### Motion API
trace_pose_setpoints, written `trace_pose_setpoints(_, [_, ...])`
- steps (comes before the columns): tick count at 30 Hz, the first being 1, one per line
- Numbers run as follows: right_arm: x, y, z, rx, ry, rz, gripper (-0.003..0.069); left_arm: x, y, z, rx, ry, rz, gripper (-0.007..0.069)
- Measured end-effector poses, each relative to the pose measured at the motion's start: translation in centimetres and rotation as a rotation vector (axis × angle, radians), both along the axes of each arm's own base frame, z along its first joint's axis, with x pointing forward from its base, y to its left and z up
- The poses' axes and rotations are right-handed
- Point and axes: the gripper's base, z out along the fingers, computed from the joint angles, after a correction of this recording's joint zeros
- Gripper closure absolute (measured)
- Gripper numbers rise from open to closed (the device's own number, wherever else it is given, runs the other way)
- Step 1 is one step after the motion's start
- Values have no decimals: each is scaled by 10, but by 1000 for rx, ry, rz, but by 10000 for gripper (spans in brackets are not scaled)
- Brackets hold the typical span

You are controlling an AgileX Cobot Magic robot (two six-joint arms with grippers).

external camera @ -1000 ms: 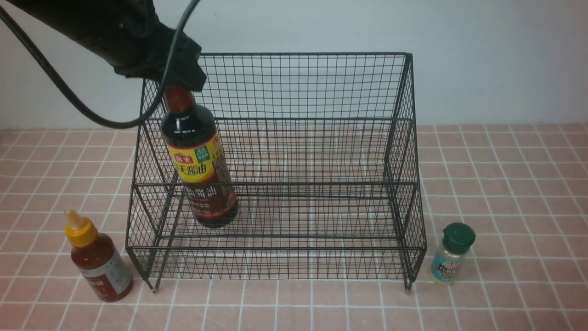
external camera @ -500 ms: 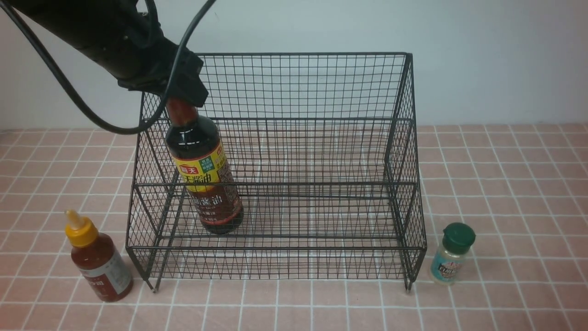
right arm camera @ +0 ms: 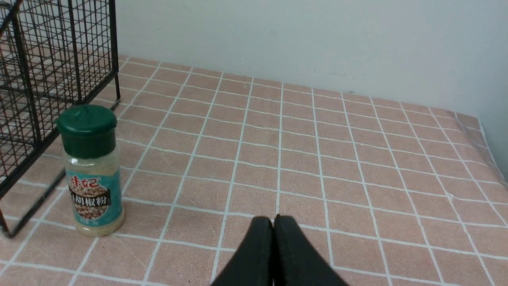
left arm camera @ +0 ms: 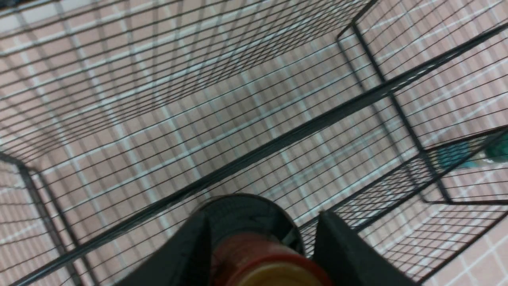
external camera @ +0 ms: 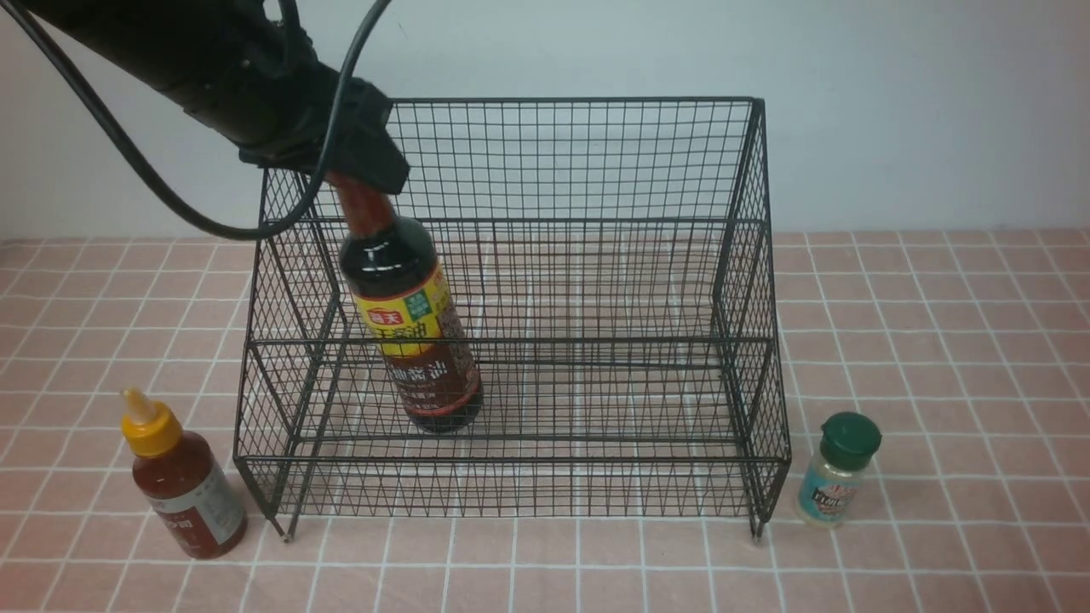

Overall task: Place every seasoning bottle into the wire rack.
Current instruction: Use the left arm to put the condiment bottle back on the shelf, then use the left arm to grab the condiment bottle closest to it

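The tall dark soy-sauce bottle [external camera: 409,332] leans inside the wire rack [external camera: 562,100], its top tipped left and its base low on the front tier. I cannot tell whether the base touches the mesh. My left gripper [external camera: 362,174] is opening around its brown-capped neck from above. In the left wrist view the fingers [left arm camera: 262,216] flank the bottle [left arm camera: 254,254] above the rack's wires [left arm camera: 278,143]. The red-sauce bottle [external camera: 183,485] stands on the table left of the rack. The green-lidded shaker [external camera: 839,468] stands to its right. My right gripper [right arm camera: 273,219] is shut and empty, near the shaker [right arm camera: 91,171].
The pink tiled table runs to a pale wall behind the rack. The left arm's black cable [external camera: 170,204] hangs by the rack's left side. The rack's right wall [right arm camera: 24,79] stands close beside the shaker. The table's right edge [right arm camera: 488,151] shows in the right wrist view.
My left gripper has moved right with the soy-sauce bottle. The bottle's base has shifted right along the front tier. The other two bottles have not moved.
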Motion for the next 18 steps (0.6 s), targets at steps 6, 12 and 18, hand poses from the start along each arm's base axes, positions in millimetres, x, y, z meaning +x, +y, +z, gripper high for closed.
trace_pose_setpoints(6, [0, 0, 0, 0, 0, 0, 673, 0, 0, 1, -7, 0, -1, 281])
trace_pose_setpoints(12, [0, 0, 0, 0, 0, 0, 673, 1, -2, 5, -37, -37, 17, 281])
trace_pose_setpoints(18, [0, 0, 0, 0, 0, 0, 673, -1, -3, 22, -99, -126, 46, 281])
